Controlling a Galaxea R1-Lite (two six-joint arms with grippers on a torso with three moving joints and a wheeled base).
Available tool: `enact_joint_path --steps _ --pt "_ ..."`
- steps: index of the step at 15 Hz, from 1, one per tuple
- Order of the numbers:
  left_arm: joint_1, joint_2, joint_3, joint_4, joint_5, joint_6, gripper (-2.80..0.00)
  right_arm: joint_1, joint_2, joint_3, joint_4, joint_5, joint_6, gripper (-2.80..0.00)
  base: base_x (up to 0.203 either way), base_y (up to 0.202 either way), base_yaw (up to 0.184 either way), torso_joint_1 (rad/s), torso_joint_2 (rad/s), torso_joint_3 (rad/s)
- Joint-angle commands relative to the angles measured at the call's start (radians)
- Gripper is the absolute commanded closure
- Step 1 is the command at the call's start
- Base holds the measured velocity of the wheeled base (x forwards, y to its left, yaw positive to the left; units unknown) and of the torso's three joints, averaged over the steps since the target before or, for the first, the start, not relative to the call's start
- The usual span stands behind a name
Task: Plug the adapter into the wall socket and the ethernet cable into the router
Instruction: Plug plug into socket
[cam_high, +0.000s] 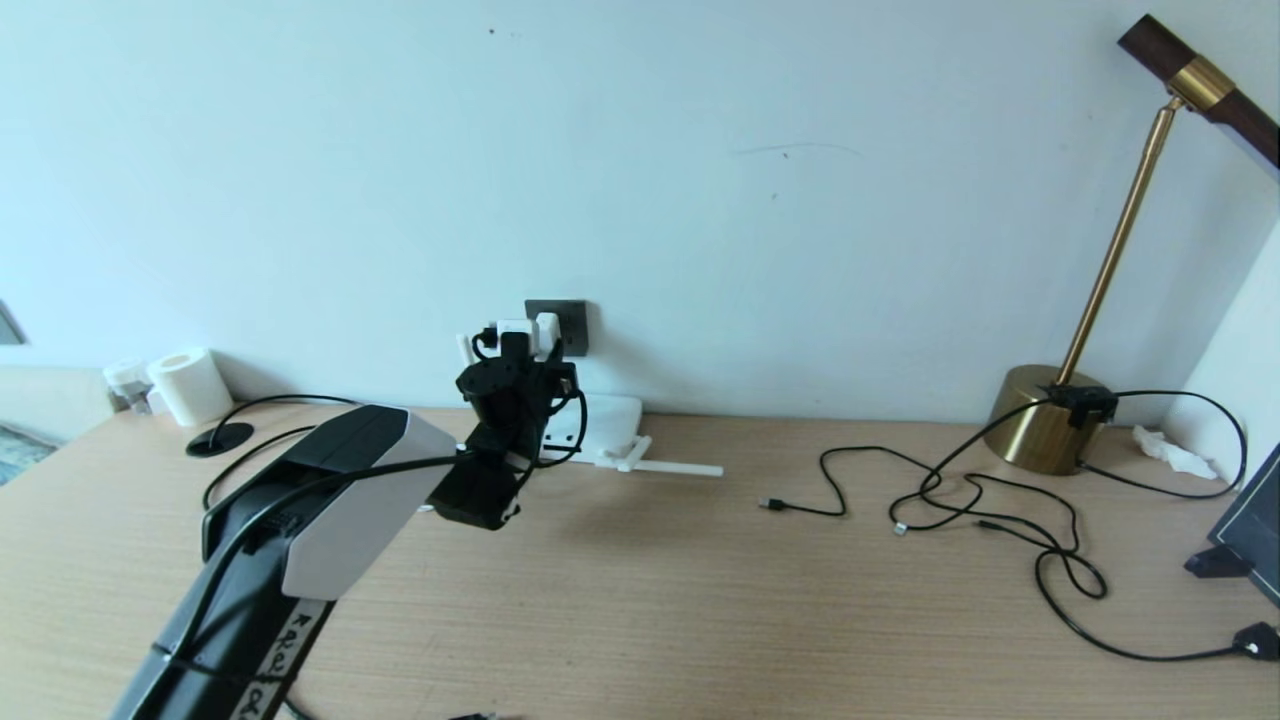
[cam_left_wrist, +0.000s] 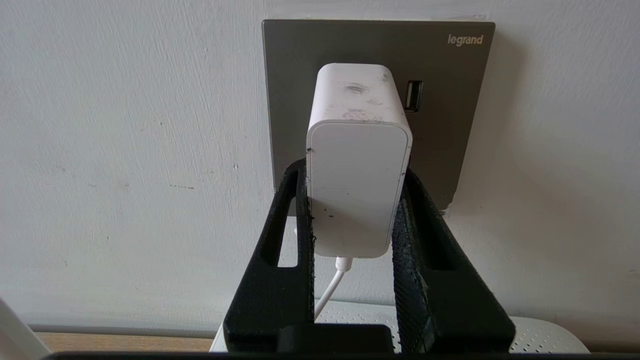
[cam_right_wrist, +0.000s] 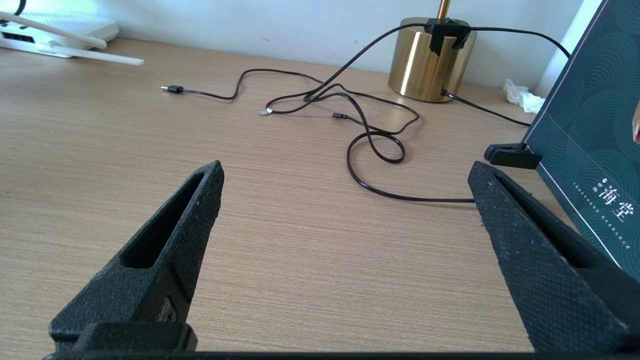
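Left gripper (cam_left_wrist: 352, 210) up at the wall behind the table's back edge, jaws pinching the adapter (cam_left_wrist: 357, 165) by its two sides. Adapter sits against the socket (cam_left_wrist: 290, 75), over the plate's middle; whether the pins are fully seated can't be told, no gap shows from the wrist view. Its white cord (cam_left_wrist: 330, 290) drops toward the router (cam_high: 605, 420), which lies flat at the table's back edge just below the socket.

Step in hand: plugging the adapter, likely at or near full insertion. Next move calls for a firm straight push if not seated, then spreading the jaws and backing straight off without tugging the adapter out.

Right gripper (cam_right_wrist: 345, 200) low over the table's right part, jaws spread wide, holding nothing. Ethernet step not yet begun; can't tell which black cable is ethernet. Thin black cords (cam_right_wrist: 370, 135) lie near the lamp base (cam_right_wrist: 425, 65).
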Motion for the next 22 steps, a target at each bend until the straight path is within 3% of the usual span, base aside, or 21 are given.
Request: enact_joint_path --steps 1,22 --pt "0.0 -0.011 0.0 -0.005 0.002 0.001 0.0 0.001 0.001 0.011 0.0 0.0 -0.001 -2.8 0.0 0.0 0.0 0.0 0.0 0.0" --pt "0.007 -0.011 -0.04 0.058 0.002 0.001 0.0 0.001 0.001 0.011 0.0 0.0 -0.001 -2.8 0.0 0.0 0.0 0.0 0.0 0.0"
